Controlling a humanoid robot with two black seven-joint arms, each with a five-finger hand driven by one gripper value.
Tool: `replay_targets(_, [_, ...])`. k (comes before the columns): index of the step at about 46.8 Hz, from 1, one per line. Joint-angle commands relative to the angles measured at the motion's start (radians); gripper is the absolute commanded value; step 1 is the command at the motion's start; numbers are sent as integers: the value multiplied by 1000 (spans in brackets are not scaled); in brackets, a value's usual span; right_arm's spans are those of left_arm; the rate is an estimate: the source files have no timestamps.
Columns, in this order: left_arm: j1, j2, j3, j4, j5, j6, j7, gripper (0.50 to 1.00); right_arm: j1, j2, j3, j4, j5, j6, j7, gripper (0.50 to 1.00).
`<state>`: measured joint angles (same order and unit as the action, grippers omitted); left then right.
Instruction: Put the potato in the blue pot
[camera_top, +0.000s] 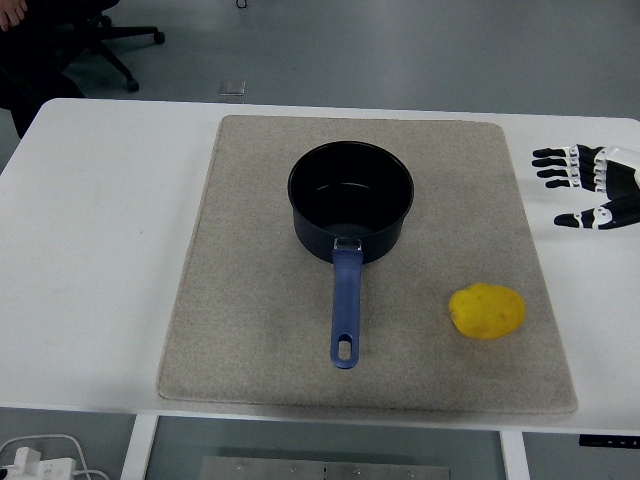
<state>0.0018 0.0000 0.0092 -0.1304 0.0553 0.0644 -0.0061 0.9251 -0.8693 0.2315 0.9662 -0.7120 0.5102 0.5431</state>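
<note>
A yellow potato (487, 311) lies on the beige mat (250, 300), toward its front right corner. A dark blue pot (350, 200) stands on the mat's middle, with nothing in it and its blue handle (345, 310) pointing at the near edge. My right hand (590, 186) is at the right edge of the picture over the white table, fingers spread and holding nothing. It is behind and to the right of the potato, well apart from it. My left arm is out of view.
The white table (100, 250) extends left of the mat. Beyond the far edge are a grey floor and an office chair (100, 35) at the top left. Part of a person shows at the top left corner.
</note>
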Motion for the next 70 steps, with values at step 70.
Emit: replay_targets(70, [0,0,0,0,0,0,0,996,60,-290,-124,485,-238,-145,-37,926])
